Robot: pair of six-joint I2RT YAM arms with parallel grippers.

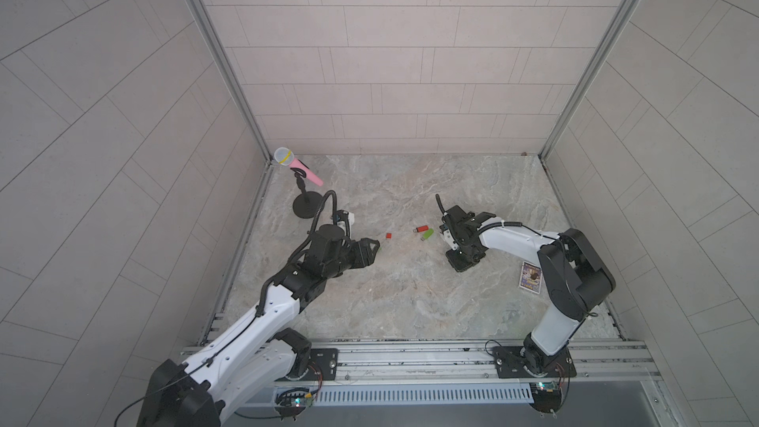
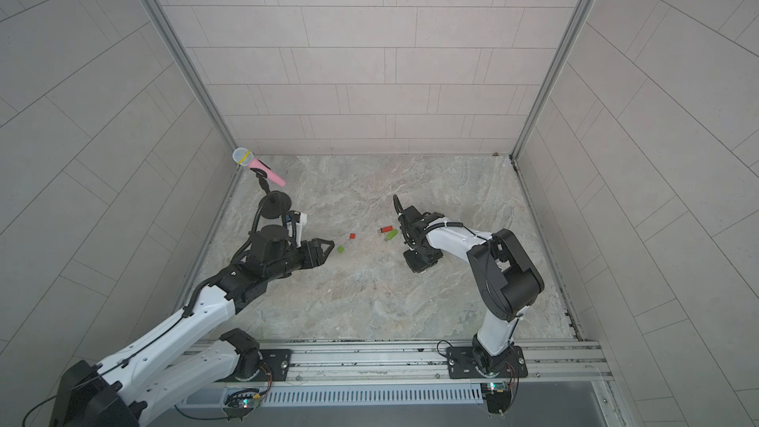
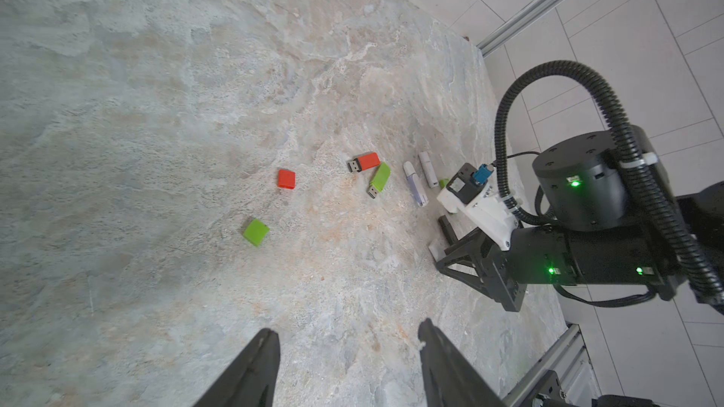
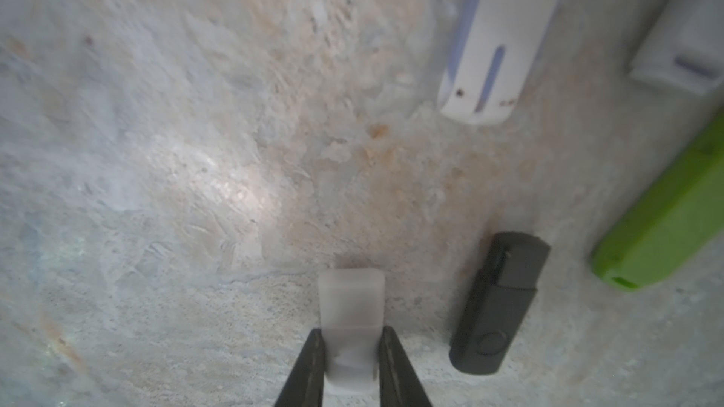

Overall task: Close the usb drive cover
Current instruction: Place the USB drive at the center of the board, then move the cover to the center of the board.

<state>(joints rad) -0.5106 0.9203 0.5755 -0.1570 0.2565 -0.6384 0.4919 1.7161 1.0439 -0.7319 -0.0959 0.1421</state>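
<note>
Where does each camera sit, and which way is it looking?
Top views: high over the front rail, looking down at the stone table; both arms show.
Left wrist: on the left arm, looking across the table past the open left gripper toward the right arm.
Right wrist: close above the table, looking down past the right gripper at a white cap between its fingertips.
Shared: left wrist and both top views show the red drive.
</note>
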